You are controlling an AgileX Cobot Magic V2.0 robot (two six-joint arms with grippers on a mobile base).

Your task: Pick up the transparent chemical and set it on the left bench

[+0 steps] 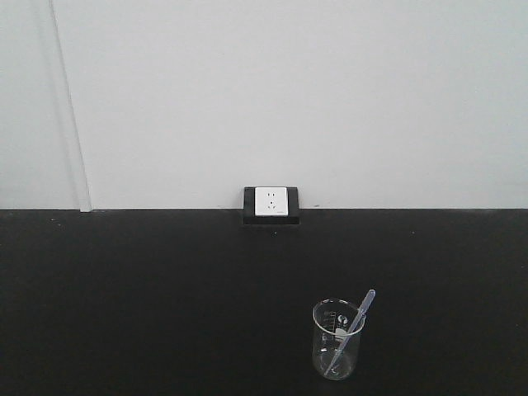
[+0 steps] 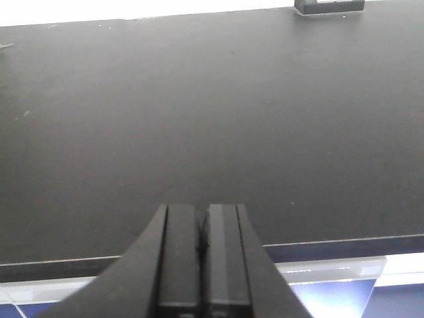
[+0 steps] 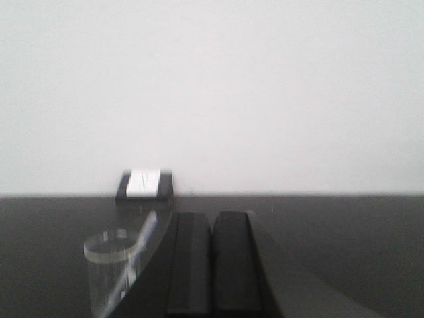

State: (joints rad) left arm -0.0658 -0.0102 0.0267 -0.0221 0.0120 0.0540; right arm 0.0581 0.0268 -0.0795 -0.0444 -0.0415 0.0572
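transparent chemical [image 1: 338,340] is sitting near the desk [image 1: 124,297] front edge; both jaws are clenched, so you should be opening the right pair.

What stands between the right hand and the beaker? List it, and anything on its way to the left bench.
Nothing visible. The beaker sits on bare black counter just left of the shut right hand; the socket is back at the wall. The left bench is in view and bare, so that path is clear.
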